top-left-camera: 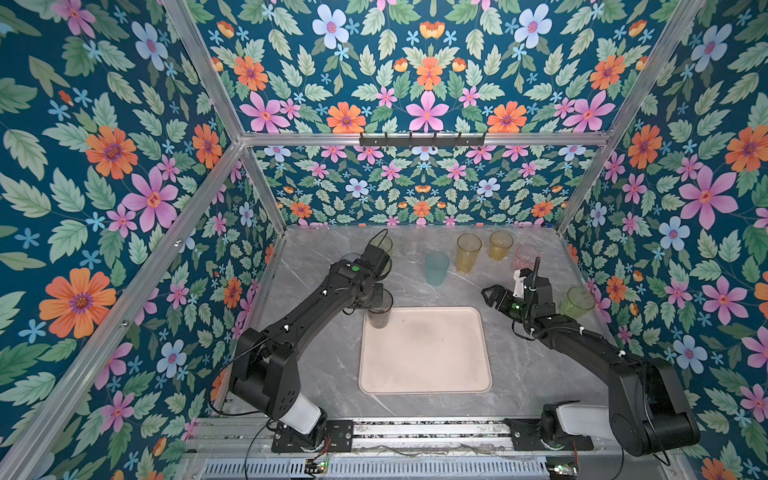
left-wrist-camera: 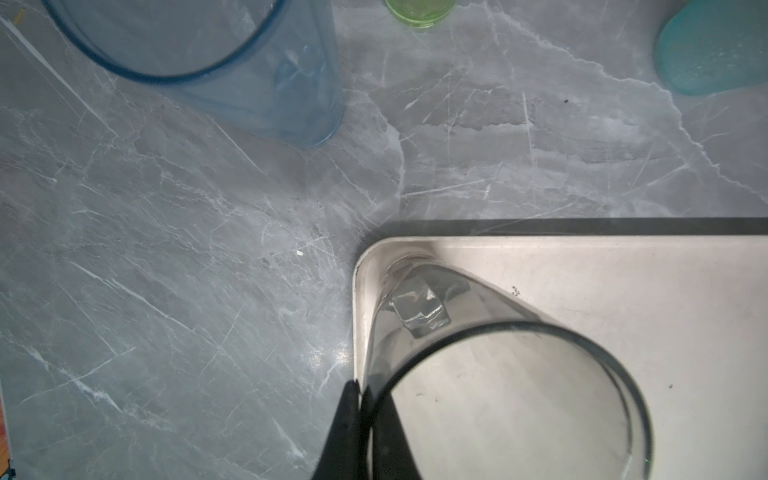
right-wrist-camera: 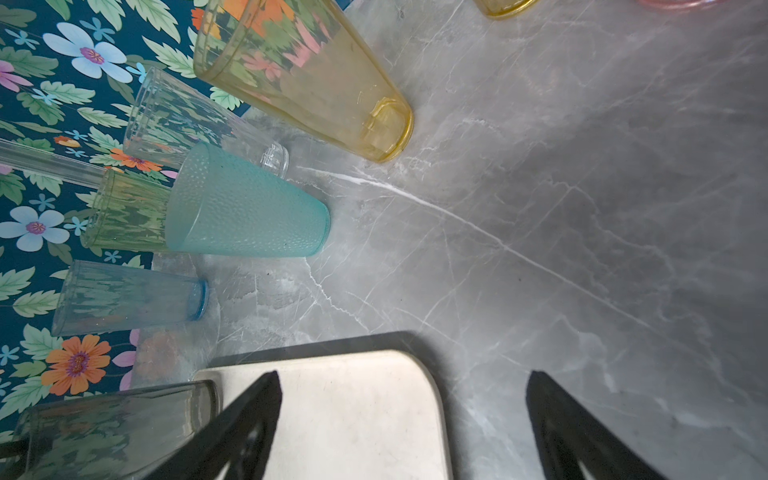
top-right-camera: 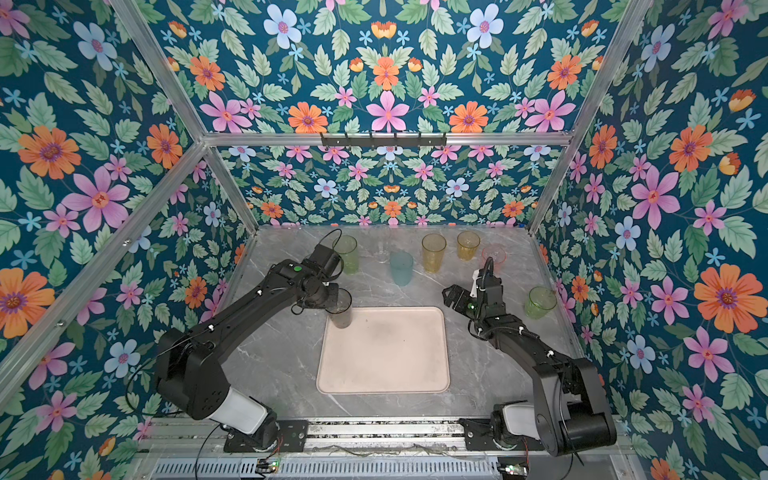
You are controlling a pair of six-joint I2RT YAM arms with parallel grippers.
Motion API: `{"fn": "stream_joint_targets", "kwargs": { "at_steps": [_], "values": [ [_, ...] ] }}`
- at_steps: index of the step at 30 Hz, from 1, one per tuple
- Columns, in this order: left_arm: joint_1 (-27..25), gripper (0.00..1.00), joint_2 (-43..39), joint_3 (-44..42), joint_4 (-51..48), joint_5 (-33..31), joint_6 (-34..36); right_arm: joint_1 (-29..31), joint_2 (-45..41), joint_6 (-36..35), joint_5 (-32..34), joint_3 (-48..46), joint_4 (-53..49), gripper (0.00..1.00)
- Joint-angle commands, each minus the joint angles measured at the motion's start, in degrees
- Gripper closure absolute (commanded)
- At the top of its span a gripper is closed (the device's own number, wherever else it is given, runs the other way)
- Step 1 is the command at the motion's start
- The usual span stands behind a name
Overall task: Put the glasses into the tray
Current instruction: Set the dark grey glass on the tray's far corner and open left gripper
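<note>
A smoky grey glass stands upright in the far left corner of the pale pink tray. My left gripper is shut on its rim, one finger inside the wall and one outside. To the right of the tray's far right corner, my right gripper hangs open and empty. On the table behind stand a pale blue glass, a green one, a clear one, a teal one, two amber ones and a pink one.
Another green glass stands by the right wall, behind my right arm. Floral walls and aluminium posts close in the grey marble table on three sides. The arm bases sit on a rail along the front edge.
</note>
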Motion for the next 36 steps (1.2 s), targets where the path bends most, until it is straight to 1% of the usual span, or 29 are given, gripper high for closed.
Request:
{"fn": "stream_joint_targets", "kwargs": {
  "at_steps": [1,11,20,24,30,36],
  "values": [
    [0.1,1.00,0.0,0.1,0.3,-0.9,-0.2,0.0,0.2,0.5,0.0,0.4,0.0,0.07],
    [0.2,1.00,0.1,-0.8,0.7,-0.3,-1.0,0.0,0.9,0.7,-0.4,0.8,-0.2,0.07],
    [0.2,0.74,0.7,0.1,0.3,-0.2,-1.0,0.0,1.3,0.6,-0.5,0.9,-0.3,0.07],
    [0.2,0.69,0.7,0.9,-0.1,-0.4,-1.0,0.0,1.5,0.7,-0.5,1.1,-0.4,0.07],
    [0.2,0.67,0.4,2.2,-0.9,-1.0,-0.7,0.0,1.8,0.7,-0.6,1.2,-0.6,0.07],
    [0.2,0.60,0.1,4.1,-1.8,-2.2,-0.8,0.0,2.1,0.8,-0.7,1.6,-1.1,0.07]
  ]
}}
